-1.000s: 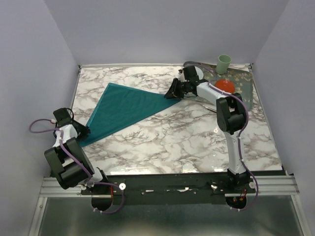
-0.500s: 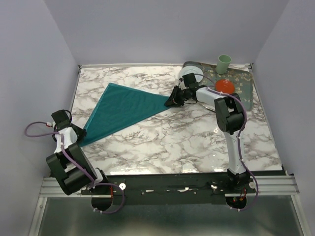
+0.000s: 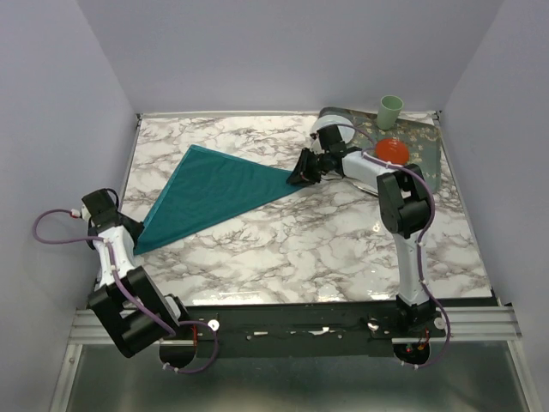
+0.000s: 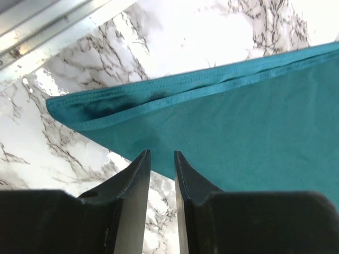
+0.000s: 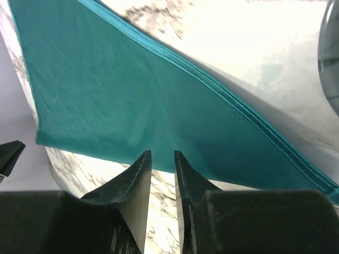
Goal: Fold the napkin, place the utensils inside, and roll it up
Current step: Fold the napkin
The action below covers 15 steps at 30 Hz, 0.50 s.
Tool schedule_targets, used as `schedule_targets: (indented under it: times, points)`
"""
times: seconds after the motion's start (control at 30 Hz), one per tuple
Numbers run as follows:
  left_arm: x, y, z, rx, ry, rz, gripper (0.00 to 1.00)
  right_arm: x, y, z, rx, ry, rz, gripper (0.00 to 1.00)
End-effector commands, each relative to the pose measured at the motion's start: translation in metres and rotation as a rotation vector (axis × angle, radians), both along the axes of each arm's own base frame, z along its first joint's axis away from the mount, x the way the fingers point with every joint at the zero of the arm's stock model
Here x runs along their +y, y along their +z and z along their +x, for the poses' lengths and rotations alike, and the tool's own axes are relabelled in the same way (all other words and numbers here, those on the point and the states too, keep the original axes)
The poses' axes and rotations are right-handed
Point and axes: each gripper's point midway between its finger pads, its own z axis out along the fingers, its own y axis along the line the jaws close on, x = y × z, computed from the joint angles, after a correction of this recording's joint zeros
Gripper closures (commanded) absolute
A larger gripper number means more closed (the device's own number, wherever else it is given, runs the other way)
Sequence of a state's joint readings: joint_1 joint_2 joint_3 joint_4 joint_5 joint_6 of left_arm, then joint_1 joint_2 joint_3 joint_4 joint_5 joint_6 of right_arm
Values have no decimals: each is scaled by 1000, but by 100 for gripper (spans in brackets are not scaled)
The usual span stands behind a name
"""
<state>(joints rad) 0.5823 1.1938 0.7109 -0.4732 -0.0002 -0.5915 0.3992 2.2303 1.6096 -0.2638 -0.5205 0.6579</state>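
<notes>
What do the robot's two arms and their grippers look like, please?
The two arms are built alike. The left arm and the right arm both combine chunky black joint housings with slimmer white links, and a thin lilac cable loops along each one. The left gripper and the right gripper each have two matte black fingers that taper towards the tips. No markings are legible.

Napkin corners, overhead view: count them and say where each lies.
3 on the napkin: one free at the far side, one beside the right jaws, one near the left jaws.
</notes>
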Motion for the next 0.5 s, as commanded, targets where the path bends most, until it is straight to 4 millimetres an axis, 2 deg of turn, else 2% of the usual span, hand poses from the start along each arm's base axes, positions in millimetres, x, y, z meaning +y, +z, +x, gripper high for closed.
schedule_targets:
  times: [0.0, 0.1, 0.27, 0.37, 0.43, 0.47]
  points:
    - [10, -1, -7, 48, 48, 16, 69, -5, 28, 14, -86, 5, -31, 68]
    - [11, -13, -17, 84, 87, -2, 71, -4, 22, 15, -53, 5, -17, 68]
    - [32, -20, -39, 161, 168, 75, 71, -5, 15, 19, -23, -12, -13, 68]
    - [36, -25, -48, 185, 208, 92, 71, -20, 1, 22, 28, -47, -21, 68]
    - [40, -31, -51, 191, 237, 101, 66, -31, -7, 23, 61, -66, -22, 68]
    - [38, -40, -53, 204, 239, 72, 66, -33, -9, 23, 65, -66, -21, 68]
